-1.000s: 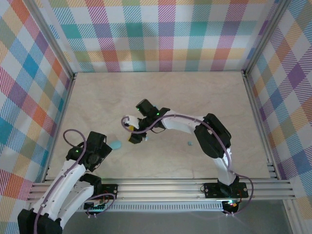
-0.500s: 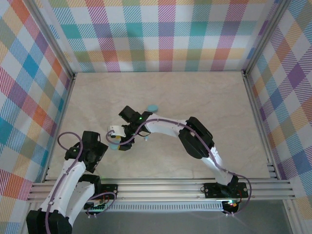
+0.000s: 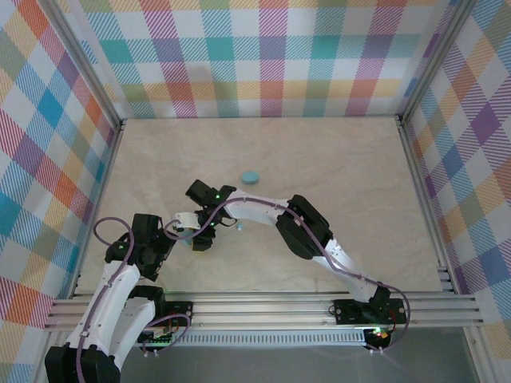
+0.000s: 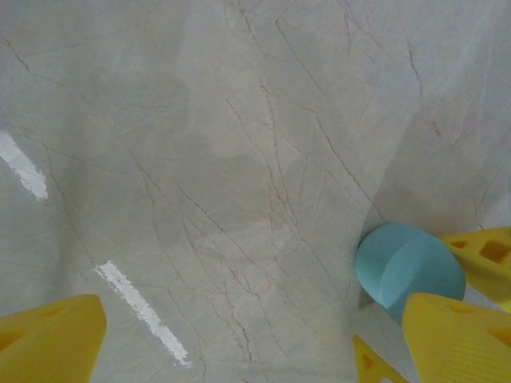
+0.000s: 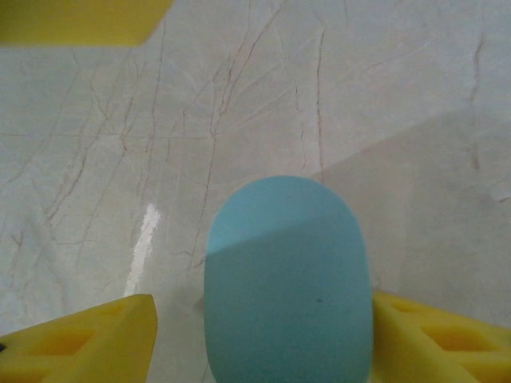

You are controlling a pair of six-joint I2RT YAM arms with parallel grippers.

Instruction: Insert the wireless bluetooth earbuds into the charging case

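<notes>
Straddling the charging case [image 5: 287, 287] with released right end effector [image 5: 259, 343], beside released left end effector [image 4: 251, 343]; probably needing gentle closing next.

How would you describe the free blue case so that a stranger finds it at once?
Look at the middle of the beige table, just beyond the right arm. A small round light-blue case lies there alone; the other blue case sits between the right gripper's fingers.
</notes>
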